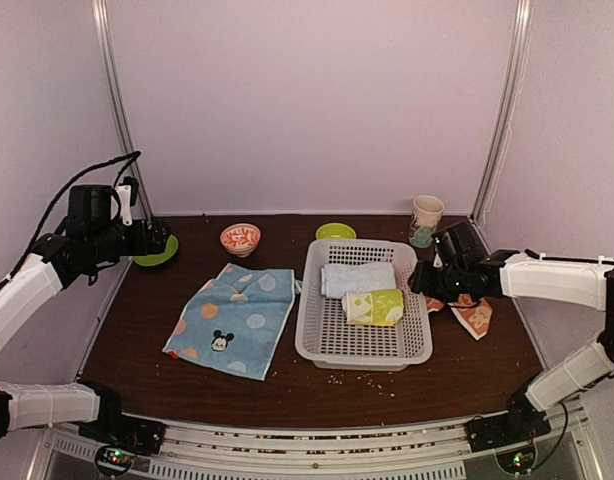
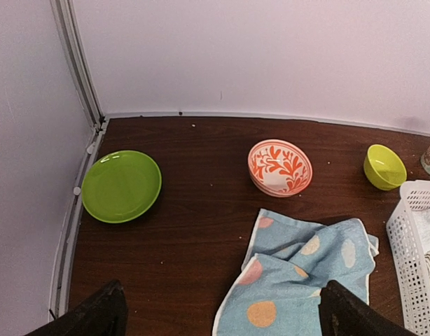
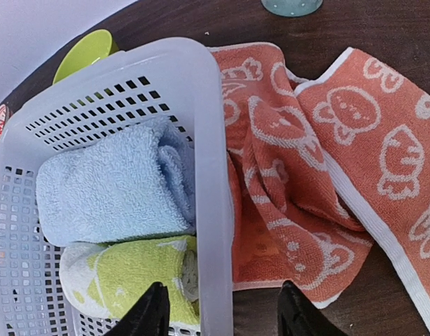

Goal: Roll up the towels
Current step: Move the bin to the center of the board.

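Table (image 1: 317,385): dark wood, walled at the back and both sides; you have bare room along the near edge and between the green plate and the blue towel; crumbs lie in front of the basket.
Basket (image 1: 359,358): white and perforated, right of centre; its left wall is just beside the blue towel's far right corner.
Blue towel (image 1: 232,320): spread flat left of the basket, unrolled; far edge rumpled and folded over; Mickey head near the front.
Orange towel (image 3: 306,161): crumpled on the table against the basket's right wall, unrolled; from above, your right arm hides most of it.
Left gripper (image 2: 222,290): raised over the far-left corner; fingers spread wide, nothing between them.
Right gripper (image 3: 222,297): jaws apart, straddling the basket's right wall; you cannot tell whether either finger touches cloth.
Rolls: pale blue roll (image 1: 357,278) and yellow-green roll (image 1: 375,306) lie side by side inside the basket.
Green plate (image 2: 121,185): far-left corner, close to the wall.
Patterned bowl (image 2: 279,168): just behind the blue towel.
Small green bowl (image 2: 384,166): behind the basket.
Cup (image 1: 425,220): back right; cut off in the wrist view.
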Robot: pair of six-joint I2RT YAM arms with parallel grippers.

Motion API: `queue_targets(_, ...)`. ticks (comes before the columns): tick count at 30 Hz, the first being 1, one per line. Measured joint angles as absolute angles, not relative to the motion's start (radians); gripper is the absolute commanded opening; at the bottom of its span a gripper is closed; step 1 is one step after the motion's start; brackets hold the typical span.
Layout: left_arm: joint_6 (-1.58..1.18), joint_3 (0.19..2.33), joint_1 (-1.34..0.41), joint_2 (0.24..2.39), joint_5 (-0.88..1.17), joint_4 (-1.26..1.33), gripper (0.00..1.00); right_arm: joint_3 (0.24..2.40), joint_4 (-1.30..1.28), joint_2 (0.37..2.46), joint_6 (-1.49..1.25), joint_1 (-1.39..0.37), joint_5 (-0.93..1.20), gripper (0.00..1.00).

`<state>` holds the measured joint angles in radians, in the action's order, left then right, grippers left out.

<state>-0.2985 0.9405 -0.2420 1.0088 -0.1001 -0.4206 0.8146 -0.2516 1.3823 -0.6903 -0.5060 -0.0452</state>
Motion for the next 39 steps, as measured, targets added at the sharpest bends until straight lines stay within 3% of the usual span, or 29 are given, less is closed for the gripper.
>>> queue_targets(16, -0.304, 0.941, -0.242, 1.008, -0.081, -0.422, 0.96, 0.82, -0.264, 1.426, -0.695, -0.509, 0.015, 0.0)
queue_targets(29, -0.304, 0.941, -0.242, 1.003, -0.075, -0.428, 0.96, 0.899, -0.451, 1.291, -0.653, -0.499, 0.024, 0.0)
queue_targets(39, -0.305, 0.941, -0.242, 0.991, -0.052, -0.429, 0.96, 0.976, -0.606, 1.135, -0.62, -0.316, 0.047, 0.0)
